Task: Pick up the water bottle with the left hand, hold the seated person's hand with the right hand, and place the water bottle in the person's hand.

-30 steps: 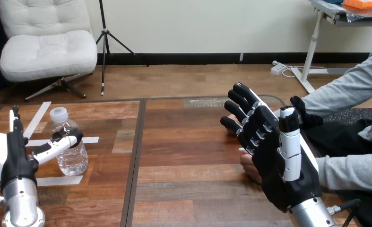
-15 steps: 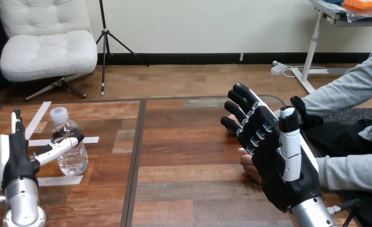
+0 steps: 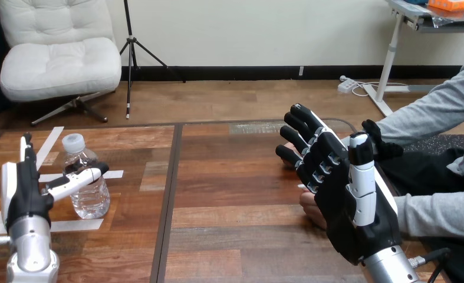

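Saw left hand (image 3: 22,197) at lower left of frame, fingers straight up, wide, thumb stretched across front of water bottle (image 3: 91,201); no grip closed on it. Bottle stood upright on table (image 3: 235,177), left side. Right hand (image 3: 347,200) right of centre, fingers spread, nearly straight, over person's hand (image 3: 309,211) peeking out at its left edge. Contact there: couldn't tell.
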Controlling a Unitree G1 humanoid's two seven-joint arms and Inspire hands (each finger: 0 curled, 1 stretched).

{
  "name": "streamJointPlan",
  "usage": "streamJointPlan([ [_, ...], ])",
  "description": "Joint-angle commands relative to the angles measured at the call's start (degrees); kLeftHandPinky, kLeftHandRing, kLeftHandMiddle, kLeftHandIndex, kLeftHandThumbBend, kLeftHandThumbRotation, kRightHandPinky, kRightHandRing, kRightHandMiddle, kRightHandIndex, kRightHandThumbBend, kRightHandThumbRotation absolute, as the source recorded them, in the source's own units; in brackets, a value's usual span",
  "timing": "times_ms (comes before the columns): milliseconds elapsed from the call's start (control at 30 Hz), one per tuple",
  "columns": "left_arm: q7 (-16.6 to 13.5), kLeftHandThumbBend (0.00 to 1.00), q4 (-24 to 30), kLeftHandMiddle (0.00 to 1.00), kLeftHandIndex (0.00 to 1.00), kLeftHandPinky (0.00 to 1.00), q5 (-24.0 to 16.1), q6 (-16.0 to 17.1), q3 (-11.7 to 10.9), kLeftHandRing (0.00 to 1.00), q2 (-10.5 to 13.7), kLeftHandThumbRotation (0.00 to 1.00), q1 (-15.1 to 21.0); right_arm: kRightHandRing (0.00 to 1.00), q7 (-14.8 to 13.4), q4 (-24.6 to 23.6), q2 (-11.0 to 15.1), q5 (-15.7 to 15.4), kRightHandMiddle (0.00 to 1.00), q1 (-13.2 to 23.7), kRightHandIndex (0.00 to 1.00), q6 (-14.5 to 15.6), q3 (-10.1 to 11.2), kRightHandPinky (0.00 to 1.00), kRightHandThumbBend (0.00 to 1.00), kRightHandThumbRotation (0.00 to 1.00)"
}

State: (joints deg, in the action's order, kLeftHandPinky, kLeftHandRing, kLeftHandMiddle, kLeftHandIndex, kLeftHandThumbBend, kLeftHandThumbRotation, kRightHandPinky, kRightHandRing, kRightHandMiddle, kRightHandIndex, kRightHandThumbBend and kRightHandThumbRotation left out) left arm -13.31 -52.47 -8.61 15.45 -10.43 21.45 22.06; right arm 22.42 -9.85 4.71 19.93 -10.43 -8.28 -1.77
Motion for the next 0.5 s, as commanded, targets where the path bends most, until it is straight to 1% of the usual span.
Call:
streamJointPlan([
  [0,-0.20,0.97,-0.69,1.00,1.00,0.92,-1.43,-0.32,1.65,0.99,2.13,0.20,6.25,0.97,0.52,-2.03,0.12,0.82,0.95,2.75,0.93,-0.36,0.54,0.93,0.72,1.00],
  [267,1.39,0.96,-3.00,1.00,1.00,0.94,-1.24,-2.34,2.18,1.00,2.41,0.21,9.00,0.97,0.49,-2.11,0.17,1.01,0.95,2.81,0.93,-0.15,0.54,0.93,0.72,1.00],
  [467,1.88,0.96,-4.60,1.00,1.00,0.93,-1.20,-3.09,2.40,0.99,2.42,0.21,10.91,0.96,0.54,-2.04,0.21,0.97,0.95,2.88,0.93,-0.22,0.55,0.93,0.73,1.00],
])
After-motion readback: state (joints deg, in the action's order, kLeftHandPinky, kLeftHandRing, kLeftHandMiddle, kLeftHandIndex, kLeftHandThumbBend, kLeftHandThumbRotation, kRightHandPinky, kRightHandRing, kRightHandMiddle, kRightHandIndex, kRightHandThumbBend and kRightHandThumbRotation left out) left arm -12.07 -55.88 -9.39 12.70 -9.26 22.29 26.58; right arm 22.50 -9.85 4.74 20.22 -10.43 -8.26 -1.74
